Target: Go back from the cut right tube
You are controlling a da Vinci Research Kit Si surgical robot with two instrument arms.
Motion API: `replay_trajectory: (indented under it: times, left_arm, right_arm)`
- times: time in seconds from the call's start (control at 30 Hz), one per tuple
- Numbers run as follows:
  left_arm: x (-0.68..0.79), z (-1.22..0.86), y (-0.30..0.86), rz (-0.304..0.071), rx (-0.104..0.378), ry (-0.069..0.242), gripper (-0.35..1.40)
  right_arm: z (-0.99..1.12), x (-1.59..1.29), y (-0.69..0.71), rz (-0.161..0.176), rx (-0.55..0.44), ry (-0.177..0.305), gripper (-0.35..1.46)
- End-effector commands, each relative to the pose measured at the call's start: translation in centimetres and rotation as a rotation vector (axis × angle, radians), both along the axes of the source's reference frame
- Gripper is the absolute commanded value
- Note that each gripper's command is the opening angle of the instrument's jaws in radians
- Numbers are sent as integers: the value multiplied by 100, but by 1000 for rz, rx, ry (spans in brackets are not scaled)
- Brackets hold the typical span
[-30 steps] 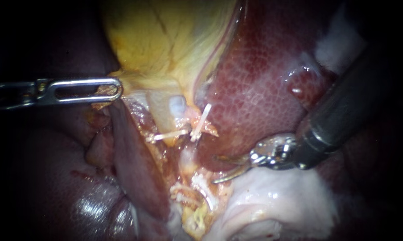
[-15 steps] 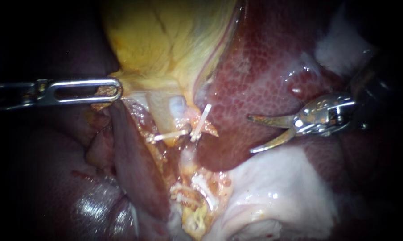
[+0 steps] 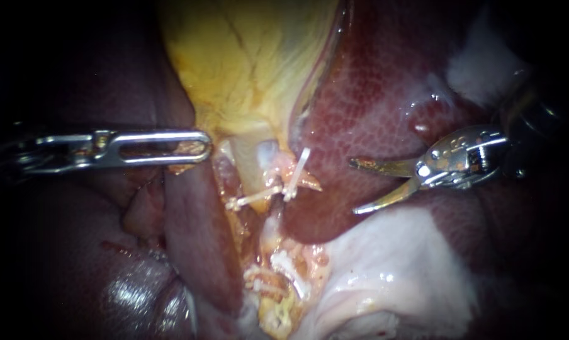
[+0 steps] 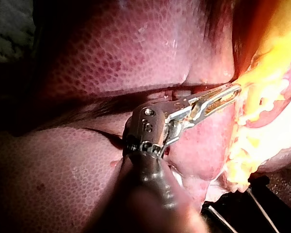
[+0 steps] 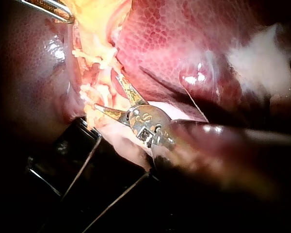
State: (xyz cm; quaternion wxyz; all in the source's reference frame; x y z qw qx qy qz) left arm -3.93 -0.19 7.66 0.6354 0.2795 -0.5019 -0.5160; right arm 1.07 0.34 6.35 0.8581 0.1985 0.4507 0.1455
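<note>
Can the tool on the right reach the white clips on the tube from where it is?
Probably yes. The right tool, jaws open, points at the white clips, with only liver surface between and nothing blocking. The left tool, shut on the gallbladder, sits on the far side.

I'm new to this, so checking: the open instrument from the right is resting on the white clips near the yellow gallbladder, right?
Not quite. The right instrument is open, but it is clear of the clips near the gallbladder, poised apart from them over the liver; the endoscope view shows this.
</note>
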Motion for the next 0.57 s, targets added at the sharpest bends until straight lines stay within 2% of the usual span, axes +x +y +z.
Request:
replay_trajectory:
  times: [0.03, 0.17, 0.57]
  left_arm:
    - [-3, 1, -2, 4, 2, 4, -35]
    - [-7, 4, -5, 10, 1, 4, -35]
    - [-3, 1, -3, 12, 3, 2, -35]
  right_arm:
    - [0, 0, 0, 0, 0, 0, 143]
    - [-1, 0, -1, -1, 0, 0, 143]
    - [-2, 0, -3, -3, 1, 2, 143]
